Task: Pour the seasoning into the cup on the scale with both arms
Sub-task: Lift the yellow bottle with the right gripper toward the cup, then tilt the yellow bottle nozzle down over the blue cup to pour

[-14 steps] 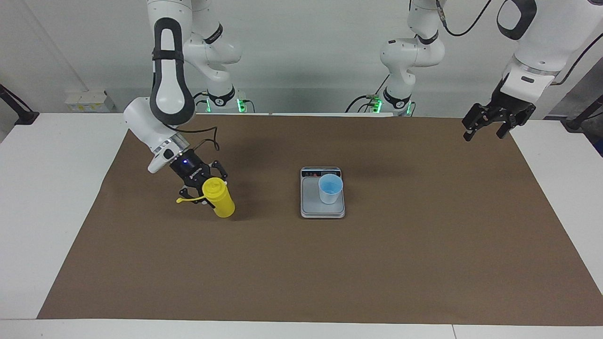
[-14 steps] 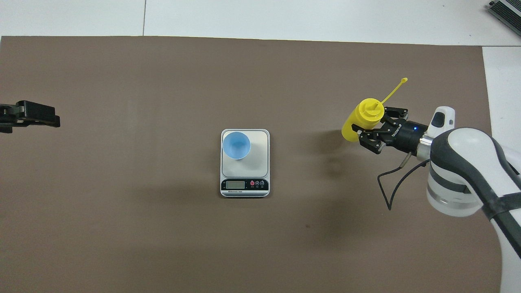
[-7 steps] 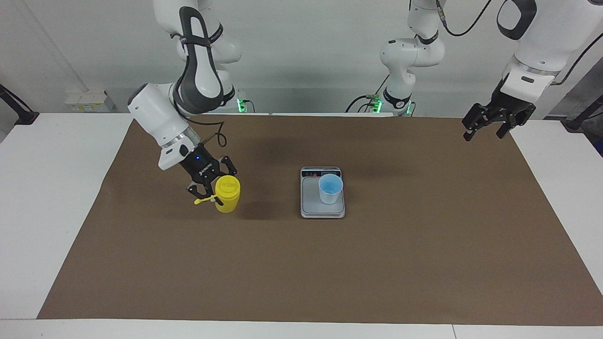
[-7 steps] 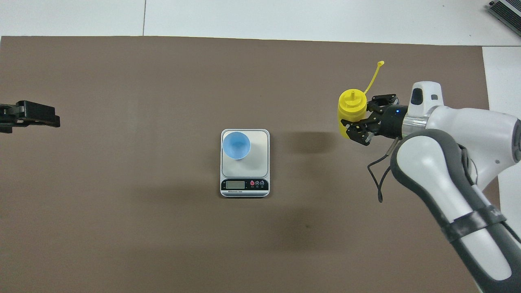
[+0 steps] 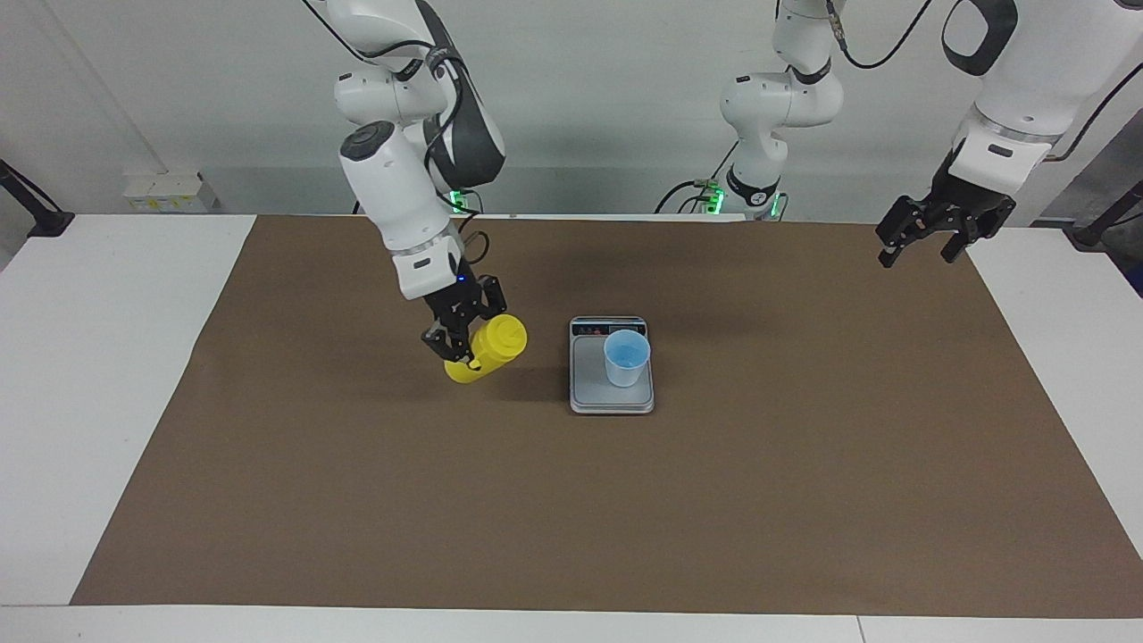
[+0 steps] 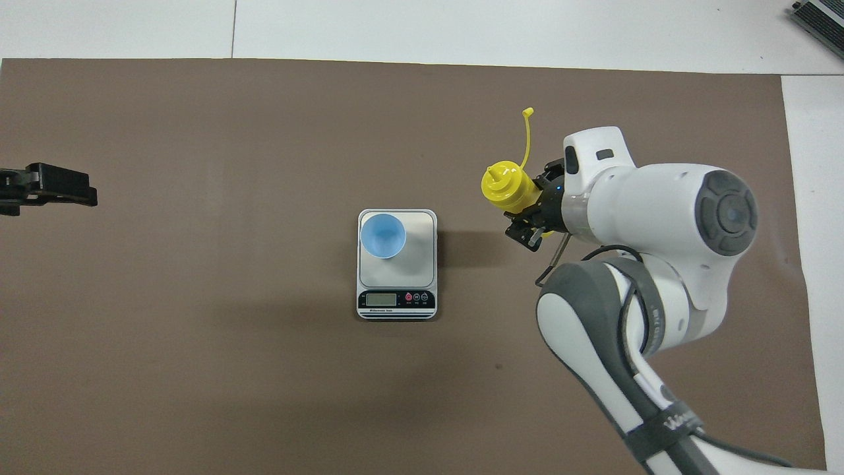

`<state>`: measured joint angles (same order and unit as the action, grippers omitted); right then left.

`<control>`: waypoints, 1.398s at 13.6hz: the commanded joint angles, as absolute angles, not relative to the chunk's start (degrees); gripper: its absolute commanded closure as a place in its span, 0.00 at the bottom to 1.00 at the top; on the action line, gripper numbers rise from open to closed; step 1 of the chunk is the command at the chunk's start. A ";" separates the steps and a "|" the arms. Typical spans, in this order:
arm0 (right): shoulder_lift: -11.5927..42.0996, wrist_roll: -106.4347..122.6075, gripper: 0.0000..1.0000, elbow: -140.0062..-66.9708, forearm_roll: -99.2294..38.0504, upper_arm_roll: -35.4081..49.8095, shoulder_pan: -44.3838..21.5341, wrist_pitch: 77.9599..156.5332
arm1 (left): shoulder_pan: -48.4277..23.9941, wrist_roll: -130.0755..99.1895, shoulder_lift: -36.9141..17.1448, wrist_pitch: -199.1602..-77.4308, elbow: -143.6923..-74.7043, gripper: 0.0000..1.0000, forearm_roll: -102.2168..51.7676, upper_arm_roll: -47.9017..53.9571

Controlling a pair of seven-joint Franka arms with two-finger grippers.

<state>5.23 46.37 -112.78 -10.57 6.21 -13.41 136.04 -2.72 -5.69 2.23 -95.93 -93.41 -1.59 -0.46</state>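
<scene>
Yellow seasoning (image 5: 489, 348) hangs tilted in the right tool's (image 5: 460, 335) grip beside the scale (image 5: 611, 393) bearing the cup (image 5: 626, 357); the left tool (image 5: 933, 234) waits open.

1. One yellow seasoning bottle (image 5: 487, 350).
2. One light-blue cup (image 5: 626, 357).
3. One grey scale (image 5: 612, 394).
4. Two white arms, each with one black gripper: right gripper (image 5: 462, 335), left gripper (image 5: 931, 234).
5. One brown mat (image 5: 625, 509) on one white worktop (image 5: 107, 357).

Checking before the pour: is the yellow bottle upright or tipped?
Tipped: the yellow plastic squeeze bottle, held by the right gripper, leans nozzle-first toward the grey scale.
</scene>
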 commanded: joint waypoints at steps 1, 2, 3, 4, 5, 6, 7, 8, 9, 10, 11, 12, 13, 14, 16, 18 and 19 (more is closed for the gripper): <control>4.57 39.75 1.00 -110.83 -1.26 6.24 -16.24 132.98 | -3.16 -5.71 3.60 -96.06 -94.83 0.00 -1.85 -0.97; 4.57 38.16 1.00 -110.40 1.03 6.24 -17.04 132.80 | -3.16 -5.71 3.60 -96.06 -94.83 0.00 -1.85 -0.97; 4.57 36.75 1.00 -110.30 2.79 6.24 -17.22 132.72 | -3.16 -5.71 3.60 -96.06 -94.83 0.00 -1.85 -0.97; 4.57 35.61 1.00 -109.43 3.86 6.24 -17.84 131.24 | -3.16 -5.71 3.60 -96.06 -94.83 0.00 -1.85 -0.97; 5.01 34.38 1.00 -107.25 4.91 6.24 -18.19 128.61 | -3.16 -5.71 3.60 -96.06 -94.83 0.00 -1.85 -0.97; 5.18 33.15 1.00 -106.01 7.10 6.24 -18.37 126.93 | -3.16 -5.71 3.60 -96.06 -94.83 0.00 -1.85 -0.97; 5.27 31.92 1.00 -105.74 10.25 6.33 -18.63 126.57 | -3.16 -5.71 3.60 -96.06 -94.83 0.00 -1.85 -0.97; 5.45 31.03 1.00 -105.73 12.72 6.33 -19.94 126.65 | -3.16 -5.71 3.60 -96.06 -94.83 0.00 -1.85 -0.97; 6.06 29.72 1.00 -105.56 15.01 6.24 -21.17 126.91 | -3.16 -5.71 3.60 -96.06 -94.83 0.00 -1.85 -0.97; 7.20 27.44 1.00 -103.99 17.55 6.33 -22.14 126.74 | -3.16 -5.71 3.60 -96.06 -94.83 0.00 -1.85 -0.97; 8.86 26.03 1.00 -101.63 19.58 6.24 -23.19 125.96 | -3.16 -5.71 3.69 -96.06 -94.83 0.00 -1.85 -0.97; 10.44 25.93 1.00 -99.77 20.64 6.24 -23.55 125.08 | -3.16 -5.71 3.60 -96.06 -94.83 0.00 -1.85 -0.97; 11.94 25.93 1.00 -98.54 22.13 6.24 -23.64 124.89 | -3.16 -5.71 3.60 -96.06 -94.83 0.00 -1.85 -0.97; 12.82 25.93 1.00 -98.00 24.85 6.33 -23.82 125.33 | -3.16 -5.71 3.60 -96.06 -94.83 0.00 -1.85 -0.97; 14.58 25.93 1.00 -96.08 29.78 6.33 -25.57 124.99 | -3.16 -5.71 3.69 -96.06 -94.83 0.00 -1.85 -0.97; 15.55 25.93 1.00 -95.80 34.16 6.50 -26.62 124.98 | -3.16 -5.71 3.60 -96.06 -94.83 0.00 -1.85 -0.97; 15.82 25.93 1.00 -95.80 36.54 6.50 -27.07 124.63 | -3.16 -5.71 3.60 -96.06 -94.83 0.00 -1.85 -0.97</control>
<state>14.65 26.62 -98.14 31.99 6.25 -26.12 126.46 -2.72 -5.69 2.24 -95.92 -93.41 -1.59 -0.46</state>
